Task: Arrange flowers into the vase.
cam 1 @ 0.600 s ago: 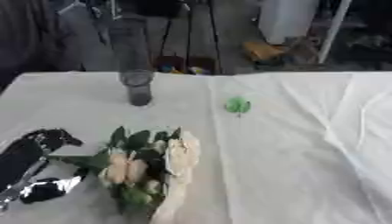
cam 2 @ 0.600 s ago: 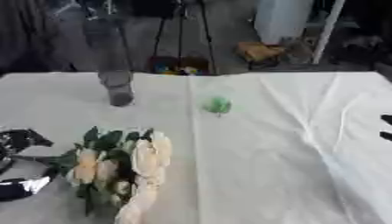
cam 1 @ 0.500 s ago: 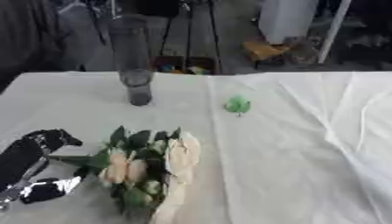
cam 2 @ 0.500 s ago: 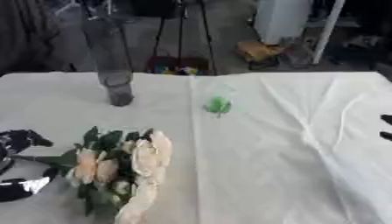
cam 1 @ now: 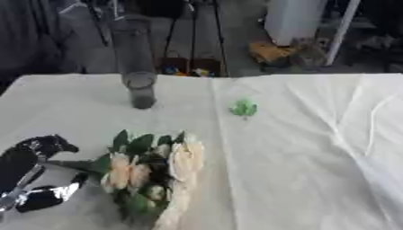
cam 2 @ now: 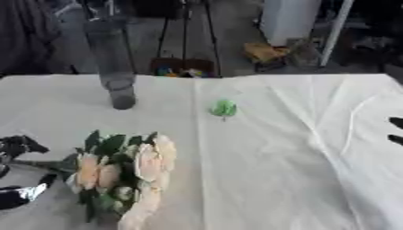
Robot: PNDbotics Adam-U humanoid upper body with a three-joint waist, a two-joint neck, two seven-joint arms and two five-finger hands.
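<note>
Table (cam 1: 315,179): covered w/ white cloth, creased, esp. on right side.

Vase (cam 1: 135,63): tall, clear, cylinder type. Upright at far left-centre of table, near back edge. Base looks darker than upper part. Holds no flowers.

Flowers (cam 1: 154,173): one bunch, cream and pale peach blooms w/ dark green leaves. Lying flat on cloth, near-left part of table, well apart from vase. Blooms point toward centre/near edge; stems run left toward left hand.

Small green item (cam 1: 243,108): leaf-like bit, loose on cloth, centre of table, right of vase, apart from bunch.

Left hand (cam 1: 31,175): black w/ shiny silver parts, lower-left corner, held low over cloth just beside stem end of bunch. One digit above stem line, another below it, partly spread w/ gap between. Stems run into that gap; can't tell if digits actually touch or pinch them.

Right hand (cam 2: 395,130): only dark fingertips at right edge, seen in right eye view only. Too little showing; fingers' state can't be told. Well apart from flowers and vase.

Background: floor beyond table, tripod legs, white unit; blurred.
</note>
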